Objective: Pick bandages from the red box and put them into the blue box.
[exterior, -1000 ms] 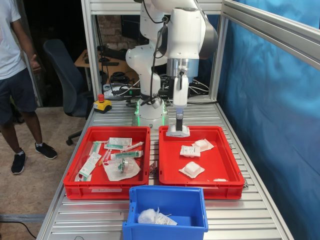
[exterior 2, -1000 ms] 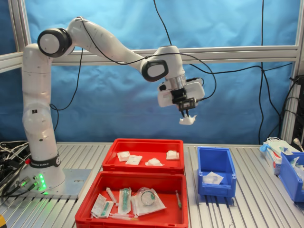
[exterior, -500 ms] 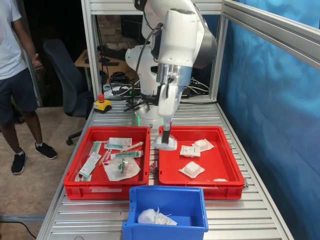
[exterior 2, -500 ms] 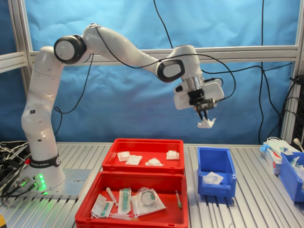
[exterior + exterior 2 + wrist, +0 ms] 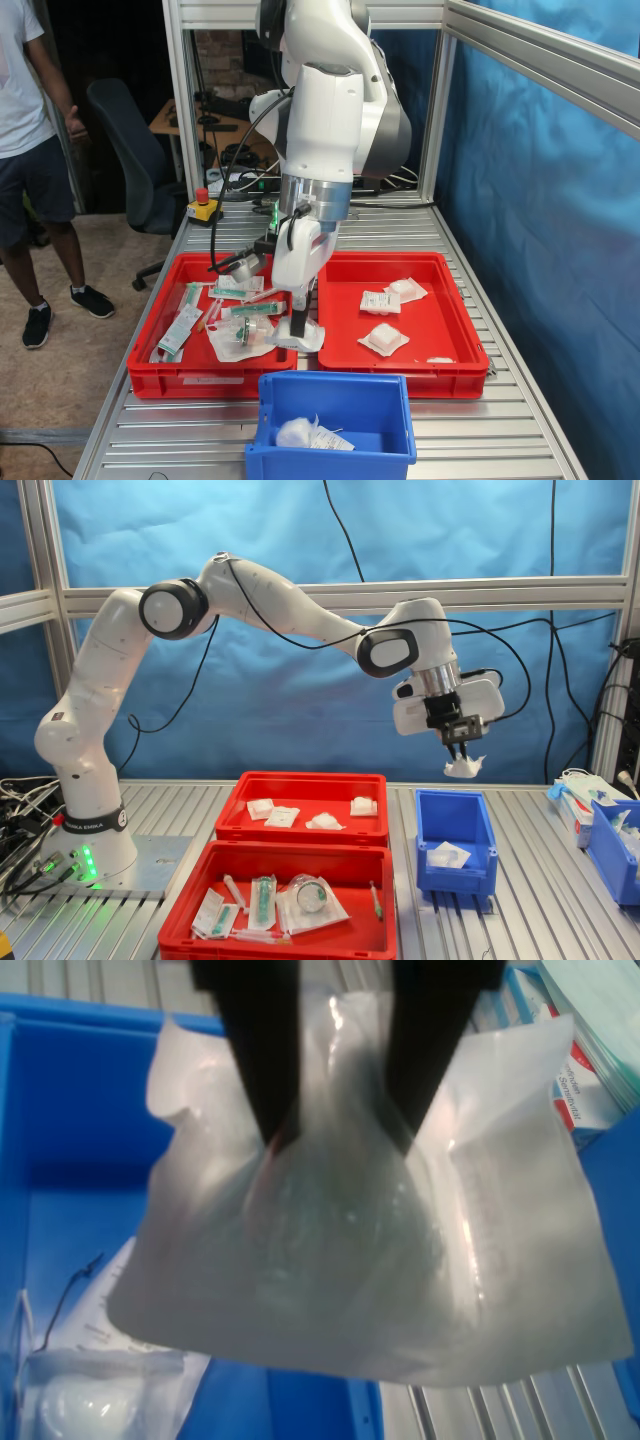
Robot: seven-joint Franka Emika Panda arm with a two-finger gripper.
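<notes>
gripper (image 5: pixel 461 752) clenched on a bandage packet (image 5: pixel 463 768), black fingers (image 5: pixel 262 1050) pinching the clear wrap near its upper edge, the white pad hanging loose below them in the wrist view (image 5: pixel 370 1230). held in the air above the blue box (image 5: pixel 456 832) in the second exterior view, over the box's far end, not touching the rim. in the first exterior view, seen as a white packet (image 5: pixel 299 337) under the lowered wrist, just behind the blue box's (image 5: pixel 335 388) back wall. one wrapped bandage (image 5: pixel 446 855) already lying inside the blue box, also visible as a pale bundle (image 5: pixel 310 433) on the first exterior view's left of the box floor and under the held packet in the wrist view (image 5: pixel 75 1400). red box (image 5: pixel 300 825) with the plain wall beside the blue box, holding several more white packets (image 5: pixel 281 816) spread along its floor; three of them (image 5: pixel 383 339) clear in the first exterior view, toward the first exterior view's right of the tray (image 5: pixel 440 375). second red tray (image 5: pixel 275 945) nearer the second exterior view's camera, filled with long green-printed packets (image 5: pixel 263 901) and a round item in clear wrap (image 5: pixel 309 895). person in dark shorts (image 5: pixel 30 180) standing at the first exterior view's left edge, well apart from the table (image 5: pixel 510 425).
</notes>
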